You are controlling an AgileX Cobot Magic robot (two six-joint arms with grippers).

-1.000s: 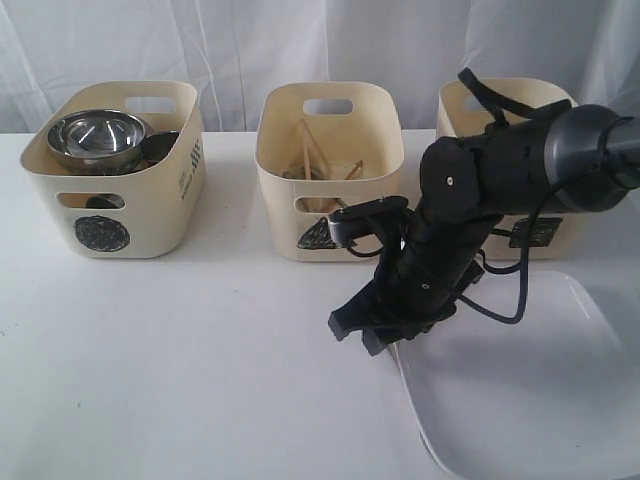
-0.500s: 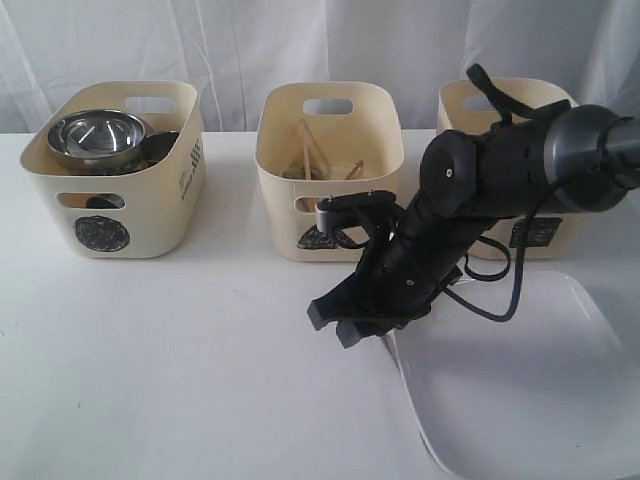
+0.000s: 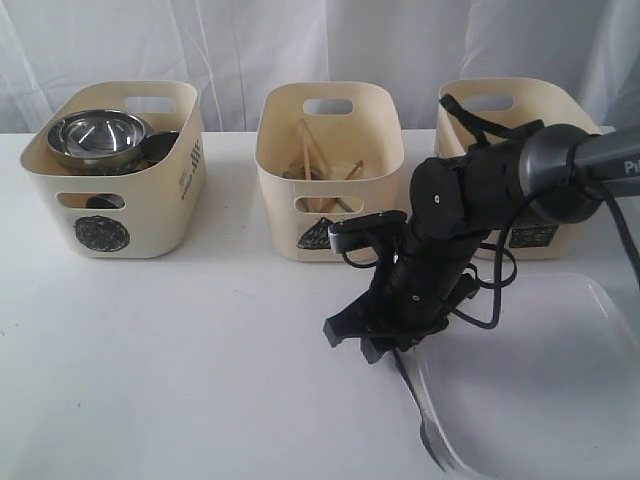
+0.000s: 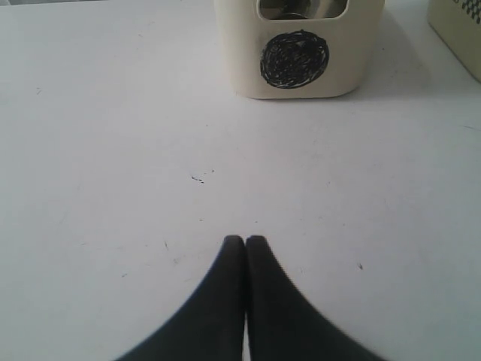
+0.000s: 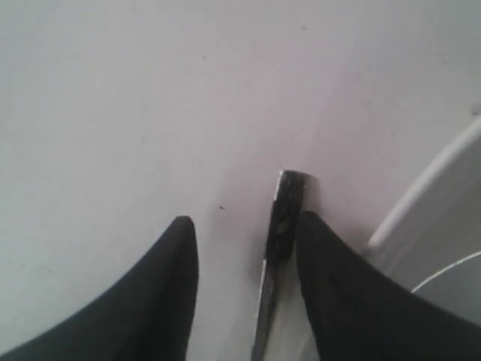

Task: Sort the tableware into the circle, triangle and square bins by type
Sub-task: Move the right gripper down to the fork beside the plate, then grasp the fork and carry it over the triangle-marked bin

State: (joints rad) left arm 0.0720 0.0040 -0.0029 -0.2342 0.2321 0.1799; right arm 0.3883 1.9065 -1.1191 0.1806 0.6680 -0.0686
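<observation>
My right gripper (image 3: 360, 340) hangs low over the table, just left of the large white square plate (image 3: 540, 390). Its jaws stand open (image 5: 246, 219). A steel piece of cutlery (image 5: 285, 210) lies on the table between them, close against one finger (image 5: 331, 271); which piece it is I cannot tell. It runs along the plate's left edge (image 3: 420, 420). The circle bin (image 3: 150, 200) holds steel bowls (image 3: 97, 138). The triangle bin (image 3: 375, 160) holds chopsticks (image 3: 310, 150). My arm partly hides the square bin (image 3: 500, 100). My left gripper (image 4: 245, 239) is shut and empty, facing the circle bin (image 4: 301, 45).
The three bins stand in a row along the back of the white table, before a white curtain. The plate's rim (image 5: 421, 203) rises close beside my right gripper. A corner of another bin (image 4: 458, 30) shows in the left wrist view.
My right gripper swung left, then came back right and lower, down over the cutlery at the plate's edge. The left gripper has not moved.
</observation>
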